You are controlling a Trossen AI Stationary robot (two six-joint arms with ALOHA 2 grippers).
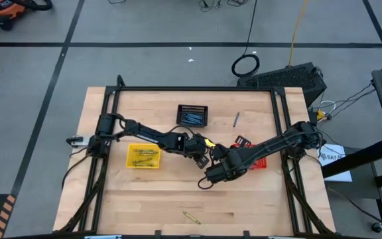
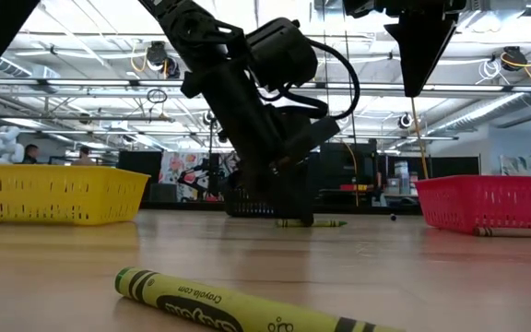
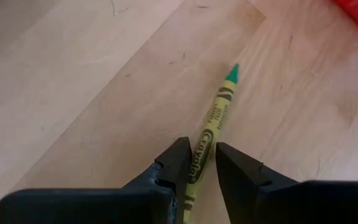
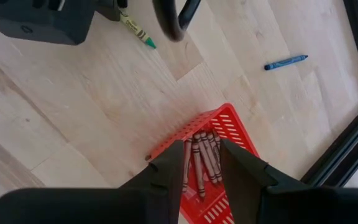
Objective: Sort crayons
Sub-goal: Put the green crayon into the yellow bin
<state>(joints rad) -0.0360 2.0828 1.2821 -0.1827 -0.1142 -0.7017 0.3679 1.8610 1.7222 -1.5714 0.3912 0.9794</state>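
Wood-grain table [image 3: 73, 74]: left gripper [image 3: 202, 163] straddles waxy crayon [image 3: 219, 109].

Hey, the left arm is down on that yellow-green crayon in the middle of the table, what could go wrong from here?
The left end effector straddles the crayon near one end, so a lift may tilt it or let it slip out. The right end effector hangs over the red basket close beside the left arm; a swing toward the yellow basket could brush the two arms together. Loose crayons remain elsewhere: a blue one and another near the front edge.
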